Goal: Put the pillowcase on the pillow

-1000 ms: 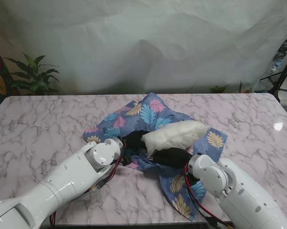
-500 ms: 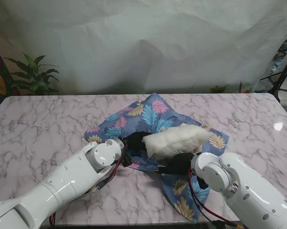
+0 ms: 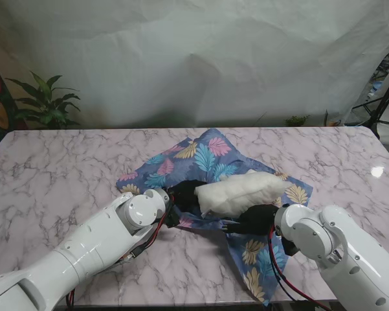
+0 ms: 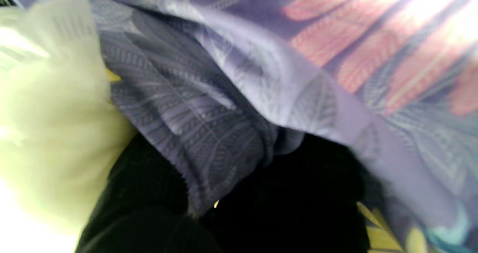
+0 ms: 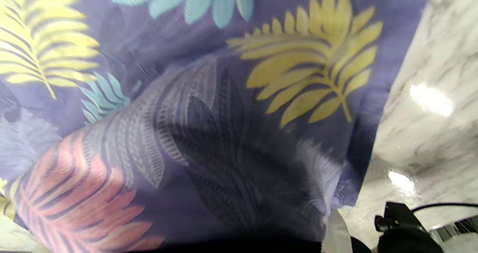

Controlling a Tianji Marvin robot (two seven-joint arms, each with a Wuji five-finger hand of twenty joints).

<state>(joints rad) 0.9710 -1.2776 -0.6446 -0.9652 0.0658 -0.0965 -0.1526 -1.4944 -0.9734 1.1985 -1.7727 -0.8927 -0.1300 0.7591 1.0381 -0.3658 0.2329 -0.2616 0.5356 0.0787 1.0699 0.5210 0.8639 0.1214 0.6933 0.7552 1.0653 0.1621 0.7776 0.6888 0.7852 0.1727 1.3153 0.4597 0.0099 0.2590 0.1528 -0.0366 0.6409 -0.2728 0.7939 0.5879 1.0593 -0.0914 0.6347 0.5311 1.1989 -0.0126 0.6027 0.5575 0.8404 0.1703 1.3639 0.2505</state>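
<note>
A white pillow [image 3: 243,192] lies across a blue leaf-print pillowcase [image 3: 204,155] crumpled at the middle of the marble table [image 3: 58,175]. My left hand [image 3: 183,197], in a black glove, sits at the pillow's left end with its fingers closed on a fold of the cloth. The left wrist view shows the pillowcase [image 4: 239,96] draped over the dark fingers [image 4: 298,200], with the pillow [image 4: 48,133] beside them. My right hand [image 3: 255,219] is tucked against the pillow's near side, its fingers opening. The right wrist view is filled by the pillowcase [image 5: 224,115]; its fingers are hidden.
One flap of the pillowcase hangs toward the table's front edge [image 3: 252,278] beside my right arm. A potted plant [image 3: 45,100] stands behind the back left corner. A tripod [image 3: 385,97] stands at the far right. A white backdrop hangs behind the table.
My right hand has slid to the right, and the pillow and pillowcase have shifted only slightly. The cloth still lies crumpled. My left hand has barely moved.
</note>
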